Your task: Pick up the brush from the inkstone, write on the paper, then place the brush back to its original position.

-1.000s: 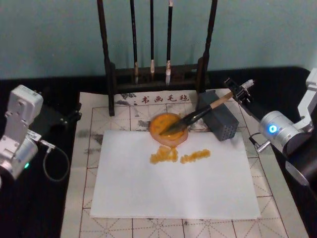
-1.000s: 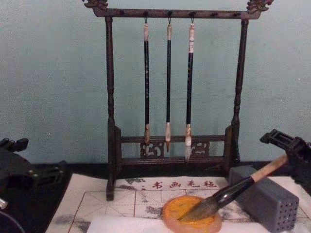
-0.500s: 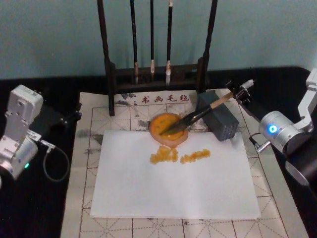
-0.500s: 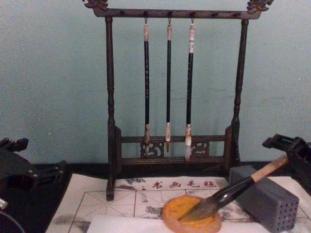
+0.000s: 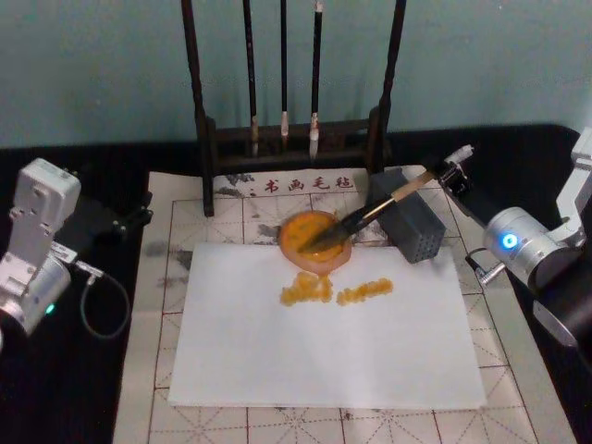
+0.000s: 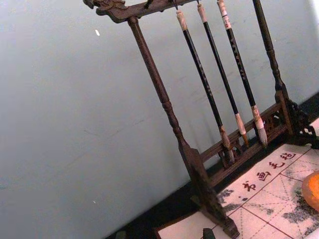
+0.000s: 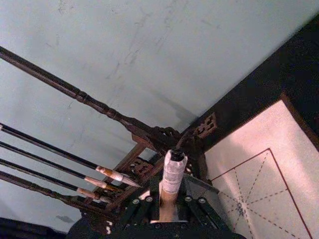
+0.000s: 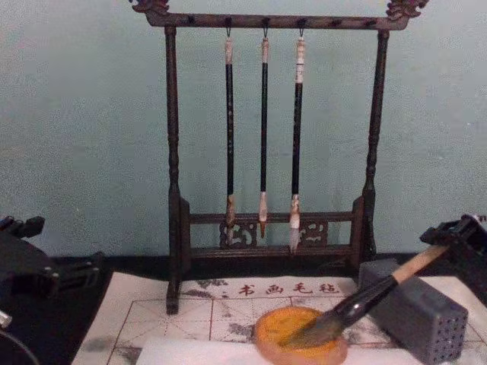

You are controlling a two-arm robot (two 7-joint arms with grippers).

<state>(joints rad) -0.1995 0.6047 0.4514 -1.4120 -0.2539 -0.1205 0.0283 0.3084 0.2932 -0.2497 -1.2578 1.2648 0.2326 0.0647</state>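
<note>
brush (image 5: 370, 215): tuft in the inkstone (image 5: 310, 239), shaft propped on the grey holed block (image 5: 416, 231), dish at the paper (image 5: 324, 342) far edge. Likely light, with a stiff shaft and a soft wet tuft that'll drip. Black section looks slick, so take it on the tan wood up top. Right pincer (image 5: 453, 173) sits at the brush's end cap; it's closing on the handle. Left pincer (image 5: 134, 215) parked far left, wide open.

soft, even light from above. the paper (image 5: 324, 342) is the brightest patch, nearly glaring, while the black bench (image 5: 83, 398) sinks into dark at both sides. the grey block (image 5: 416, 231) casts a short, faint shadow.
</note>
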